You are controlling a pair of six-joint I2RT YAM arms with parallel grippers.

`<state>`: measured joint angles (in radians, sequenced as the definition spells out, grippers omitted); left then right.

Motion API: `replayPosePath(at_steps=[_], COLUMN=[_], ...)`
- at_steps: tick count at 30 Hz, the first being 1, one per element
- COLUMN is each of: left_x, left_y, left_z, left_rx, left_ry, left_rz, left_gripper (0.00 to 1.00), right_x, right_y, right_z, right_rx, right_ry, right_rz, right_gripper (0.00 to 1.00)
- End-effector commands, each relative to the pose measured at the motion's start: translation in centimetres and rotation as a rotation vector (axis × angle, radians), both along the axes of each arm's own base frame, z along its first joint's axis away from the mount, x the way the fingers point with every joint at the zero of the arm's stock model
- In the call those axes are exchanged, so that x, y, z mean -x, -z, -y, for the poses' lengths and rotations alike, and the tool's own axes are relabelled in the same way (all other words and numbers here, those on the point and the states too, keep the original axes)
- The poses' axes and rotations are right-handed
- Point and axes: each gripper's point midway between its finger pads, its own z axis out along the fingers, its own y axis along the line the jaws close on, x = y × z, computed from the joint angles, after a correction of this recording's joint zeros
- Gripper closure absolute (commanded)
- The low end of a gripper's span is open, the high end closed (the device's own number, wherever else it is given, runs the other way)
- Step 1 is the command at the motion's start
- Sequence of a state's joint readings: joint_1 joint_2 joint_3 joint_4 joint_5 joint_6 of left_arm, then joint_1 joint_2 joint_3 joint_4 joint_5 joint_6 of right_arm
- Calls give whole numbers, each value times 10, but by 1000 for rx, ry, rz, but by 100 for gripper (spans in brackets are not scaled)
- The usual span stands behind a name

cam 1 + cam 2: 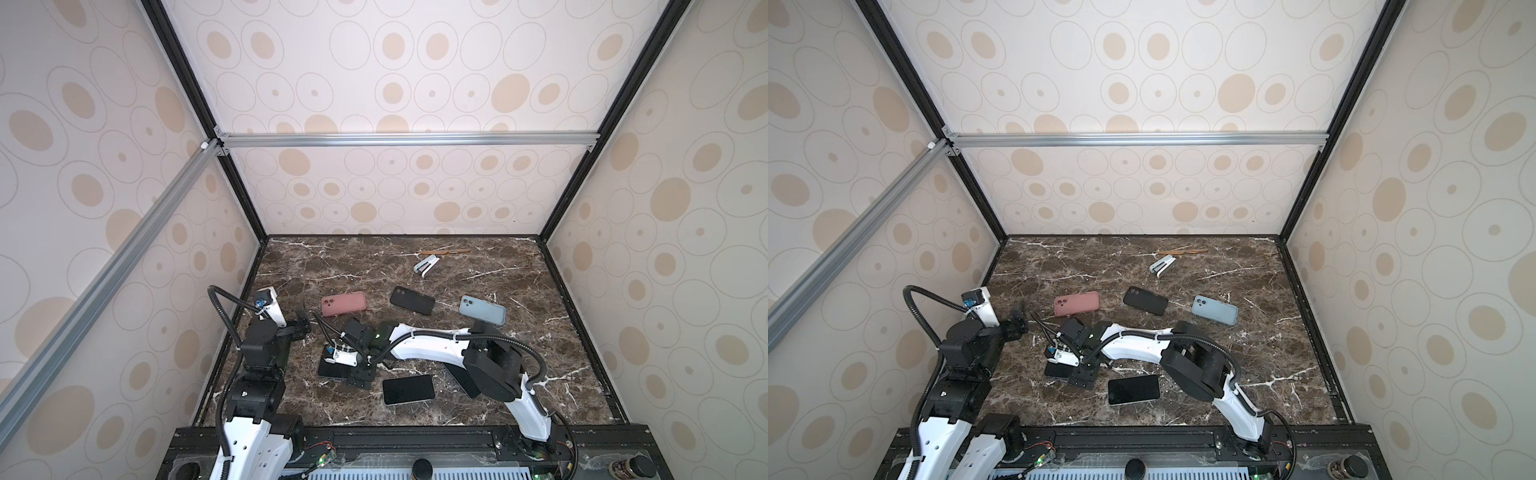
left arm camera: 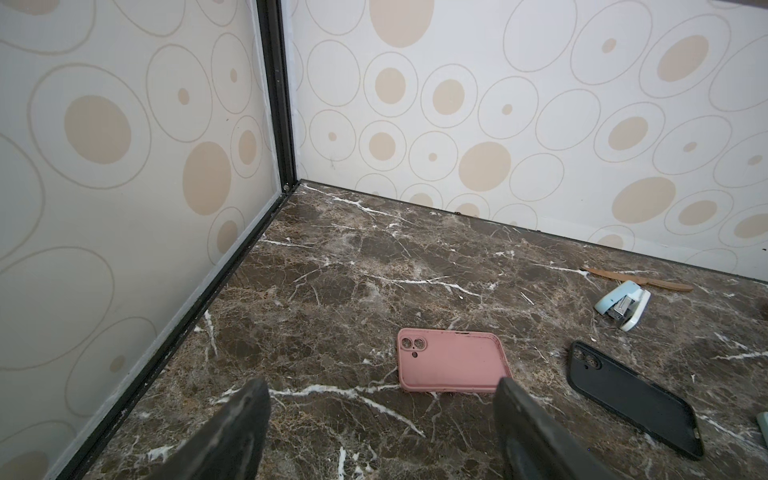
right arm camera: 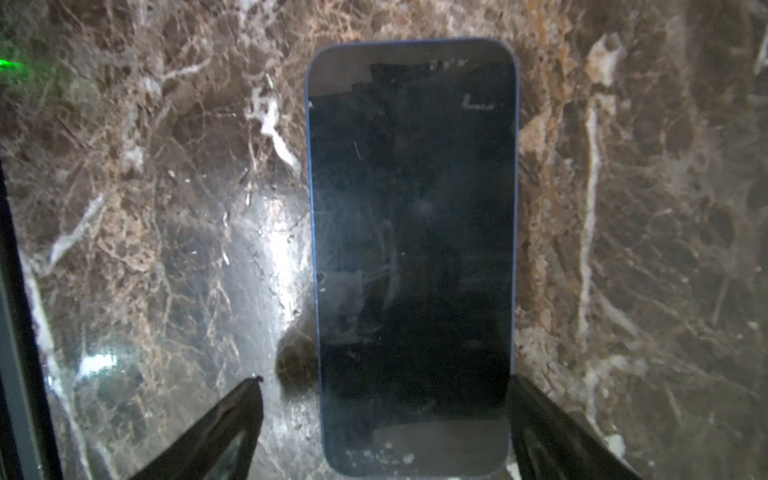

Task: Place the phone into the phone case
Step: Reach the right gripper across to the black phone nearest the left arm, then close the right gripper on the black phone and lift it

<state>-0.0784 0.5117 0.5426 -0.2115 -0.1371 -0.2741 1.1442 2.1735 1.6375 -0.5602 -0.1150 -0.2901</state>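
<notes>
A dark phone (image 3: 413,249) with a blue rim lies screen up on the marble table (image 3: 166,208). My right gripper (image 3: 384,380) hangs open over its near end, with one finger at the phone's edge and the other a gap away. In both top views that phone (image 1: 328,370) is partly hidden under the right gripper (image 1: 353,372). A pink phone case (image 2: 453,359) lies just beyond my open left gripper (image 2: 381,382), which holds nothing. A black case (image 1: 412,300) and a light blue case (image 1: 482,309) lie further right.
A second phone (image 1: 408,389) with a pale rim lies screen up near the front edge. A light blue stapler (image 1: 426,266) and a wooden knife (image 1: 444,251) sit near the back wall. The left wall stands close to the left arm (image 1: 266,345).
</notes>
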Motion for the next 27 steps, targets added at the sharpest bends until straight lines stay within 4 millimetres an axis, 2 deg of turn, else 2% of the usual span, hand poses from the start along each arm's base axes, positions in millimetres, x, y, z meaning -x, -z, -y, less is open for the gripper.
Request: replayPosePath(at_steps=[1,5,11,18,22,27], left_x=[1,0,1,1,3,2], left_y=[0,3,2,2,2,4], left_z=[-3,-2,-5,-7,-11,-12], left_rx=[12,13,9,6,5,2], left_ry=[-15,-13,-31,-40,-62,-70], left_rz=[-1,-11,-8,-9,-12,-20], left_gripper=[16,16,16,16,16,15], right_x=[2,-5,-4,-5,-12,-25], right_y=[20,28,32,36,28,16], right_z=[17,25,23,20,19,26], right_rx=[110,161,174,185,172,126], right_ry=[-41,-42,-70,-45,-22,12], right_rz=[11,52,44,28,66,158], right_gripper=[11,13,14,35,45,52])
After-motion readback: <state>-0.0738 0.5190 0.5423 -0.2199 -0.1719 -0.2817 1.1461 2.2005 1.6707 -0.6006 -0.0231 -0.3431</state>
